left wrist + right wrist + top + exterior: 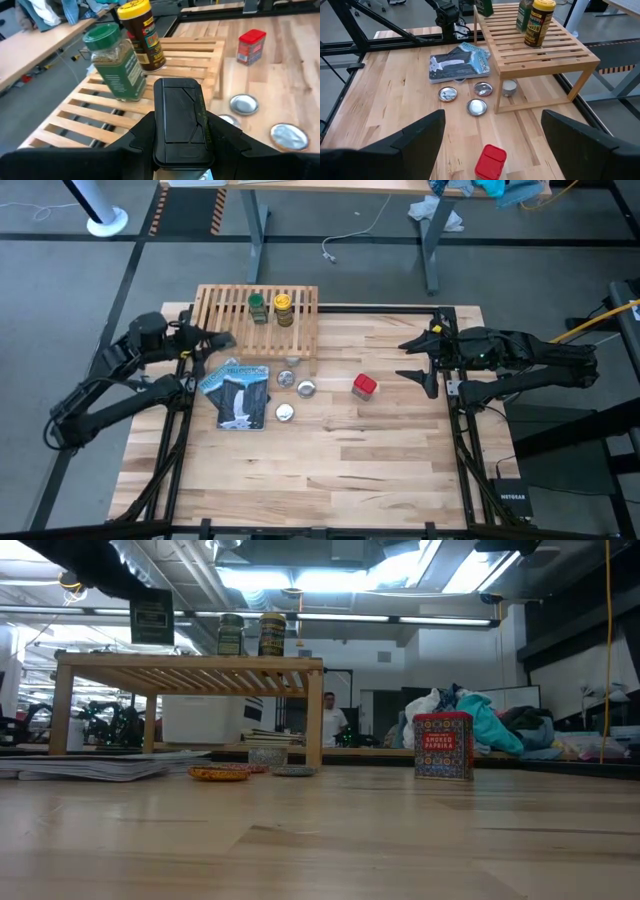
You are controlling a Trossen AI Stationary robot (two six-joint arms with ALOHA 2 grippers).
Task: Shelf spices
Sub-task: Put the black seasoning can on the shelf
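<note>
The light-wood slatted shelf (258, 320) stands on the table's far left part. The green-capped jar (257, 307) and the yellow-capped jar (284, 308) stand upright on it, side by side (116, 62) (141, 35). My left gripper (218, 340) is at the shelf's left end, shut on the black boxy tin (182, 120), which shows above the shelf top in the low view (152, 615). The red boxy tin (364, 386) stands on the table right of the shelf. My right gripper (425, 360) is open, right of the red tin (490, 162), and touches nothing. My left gripper pinches the black tin between its two fingers (142, 137), one on each of its long sides (159, 125). The fingers come from the table's left. The tin is lifted clear above the shelf's slats (152, 615), near the green-capped jar.
A flat blue-and-white packet (237, 392) lies left of centre. Small silvery round tins (306, 388) (285, 412) (288, 378) lie between it and the red tin, one more under the shelf (509, 88). A person (330, 720) stands far behind the table.
</note>
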